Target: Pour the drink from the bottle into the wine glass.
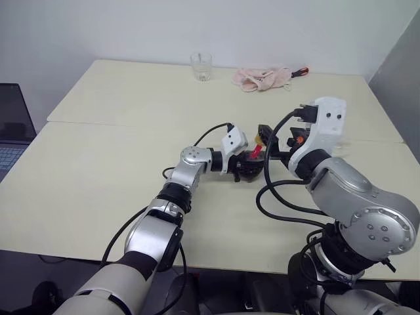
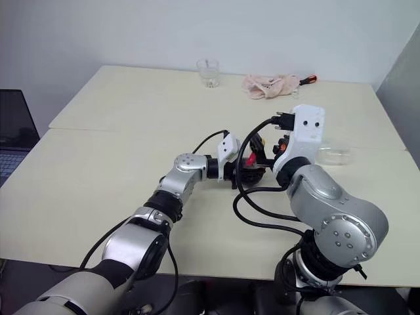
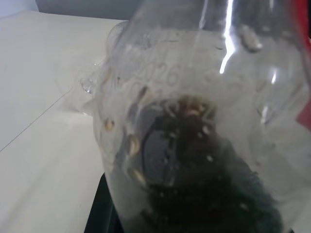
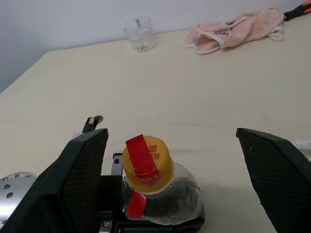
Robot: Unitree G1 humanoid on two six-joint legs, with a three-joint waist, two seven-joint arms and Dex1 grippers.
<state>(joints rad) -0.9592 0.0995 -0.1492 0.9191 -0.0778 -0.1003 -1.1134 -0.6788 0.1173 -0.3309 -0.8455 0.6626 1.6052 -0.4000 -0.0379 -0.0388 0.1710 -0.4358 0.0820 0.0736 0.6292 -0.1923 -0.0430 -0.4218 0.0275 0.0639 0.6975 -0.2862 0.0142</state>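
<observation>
From the left eye view, the pale cream desk point(image 1: 98, 190) carries little. The left gripper point(image 1: 244, 165) is clamped on the small squat clear plastic bottle point(image 1: 251, 168), holding it near the middle of the desk, toward the right edge. The right gripper point(image 1: 275, 146) sits just beside the bottle's top. At the far edge stand a short clear stemless tumbler point(image 1: 201, 66) and, toward the far right corner, a crumpled pink cloth point(image 1: 262, 78).

In the right eye view, a clear glass object point(image 2: 335, 155) lies near the right edge of the desk, beyond the right arm; it may be the wine glass, but I cannot tell.

The left wrist view looks straight onto the bottle's bulbous wall, with dark gripper parts showing through it.

The right wrist view shows the right gripper's two black fingers point(image 4: 82, 170) standing wide apart on either side of the yellow cap point(image 4: 147, 162) with its red label strip, touching neither.

The cap looks not yet removed, so this seems to be the uncapping step. Risks: if the fingers close off-centre, the cap could slip or the bottle twist in the left grip. A hard squeeze on soft plastic could spurt drink once it is open.
</observation>
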